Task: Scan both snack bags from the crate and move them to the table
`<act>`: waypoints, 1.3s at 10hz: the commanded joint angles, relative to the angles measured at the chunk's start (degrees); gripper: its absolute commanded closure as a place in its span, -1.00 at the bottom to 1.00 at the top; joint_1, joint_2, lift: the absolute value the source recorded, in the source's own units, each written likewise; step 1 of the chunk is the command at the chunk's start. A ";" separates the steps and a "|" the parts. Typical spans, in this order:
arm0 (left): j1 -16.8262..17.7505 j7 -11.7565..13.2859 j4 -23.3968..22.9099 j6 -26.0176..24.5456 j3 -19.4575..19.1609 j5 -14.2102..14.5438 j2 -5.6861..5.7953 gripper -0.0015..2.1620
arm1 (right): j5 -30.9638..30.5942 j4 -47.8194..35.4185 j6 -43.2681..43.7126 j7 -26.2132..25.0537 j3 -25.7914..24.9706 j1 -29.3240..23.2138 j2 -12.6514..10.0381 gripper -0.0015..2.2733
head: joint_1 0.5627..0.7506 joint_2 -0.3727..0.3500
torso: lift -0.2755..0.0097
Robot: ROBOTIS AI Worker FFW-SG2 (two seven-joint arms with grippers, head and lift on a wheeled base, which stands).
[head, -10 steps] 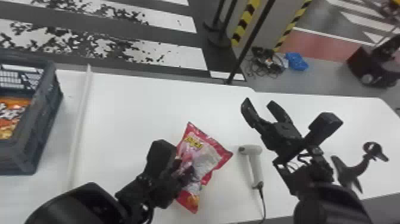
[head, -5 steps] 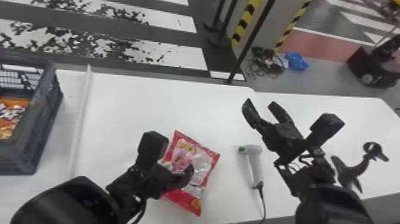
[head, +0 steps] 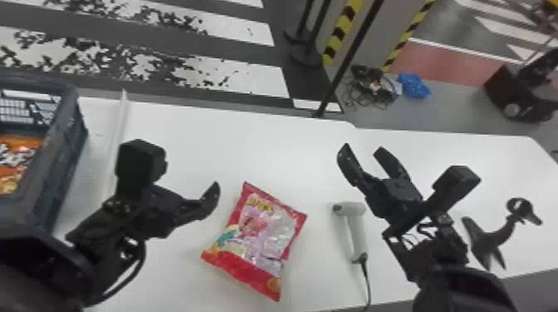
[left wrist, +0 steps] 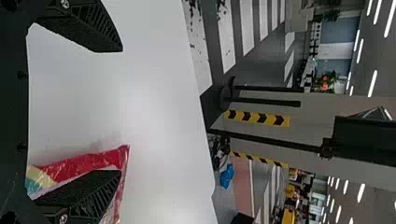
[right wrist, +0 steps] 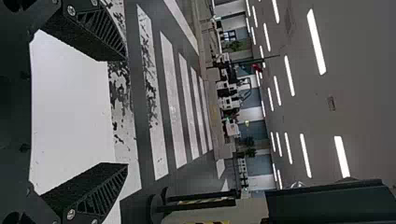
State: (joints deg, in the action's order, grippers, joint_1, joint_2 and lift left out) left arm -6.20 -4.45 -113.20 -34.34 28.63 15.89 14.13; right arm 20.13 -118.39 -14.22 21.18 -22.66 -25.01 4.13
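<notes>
A red and pink snack bag (head: pixel 259 240) lies flat on the white table (head: pixel 232 141). To its left in the head view is my left gripper (head: pixel 197 182), apart from the bag. In the left wrist view the left gripper (left wrist: pixel 120 112) is open, one finger overlapping the red bag (left wrist: pixel 88 161). The crate (head: pixel 62 149) at the far left holds an orange bag (head: pixel 14 159). The white scanner (head: pixel 355 232) lies right of the red bag. Beyond it, my right gripper (head: pixel 365 155) is parked above the table, and the right wrist view shows this gripper (right wrist: pixel 126 112) open.
A white strip (head: pixel 116 141) runs along the table beside the crate. The scanner's cable (head: pixel 367 286) trails to the front edge. A dark stand (head: pixel 498 236) is at the right, by the right arm. A thin black pole (head: pixel 348 58) rises past the table's far edge.
My left gripper has let go of the red bag and drawn away to the left. The bag now lies on the table. The right arm has stayed nearly still.
</notes>
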 commanded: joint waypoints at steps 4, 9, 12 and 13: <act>-7.16 -0.91 -5.71 8.01 -16.50 3.35 4.06 -0.93 | -1.32 0.09 2.48 0.00 3.50 -2.32 -0.71 -0.89 | 0.41 -0.81 | 0.32; -14.46 -0.48 -10.11 11.35 -33.02 9.42 5.73 -0.93 | -3.60 -0.52 1.60 0.09 6.84 -3.20 -1.23 -0.89 | 0.41 -0.16 | 0.32; -15.86 -0.04 -10.02 11.52 -35.13 10.12 5.65 -0.93 | -9.76 -4.04 -9.48 -0.09 11.41 -5.13 -2.03 -0.89 | 0.41 0.07 | 0.32; -15.86 -0.04 -10.02 11.52 -35.13 10.12 5.65 -0.93 | -11.60 -7.38 -16.86 -3.08 13.26 -6.28 -2.38 -0.89 | 0.41 0.16 | 0.32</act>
State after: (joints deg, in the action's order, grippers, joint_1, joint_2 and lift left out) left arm -22.04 -4.44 -123.21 -22.82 -6.48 26.01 19.78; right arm 9.58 -124.13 -27.36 17.97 -10.43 -30.67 1.98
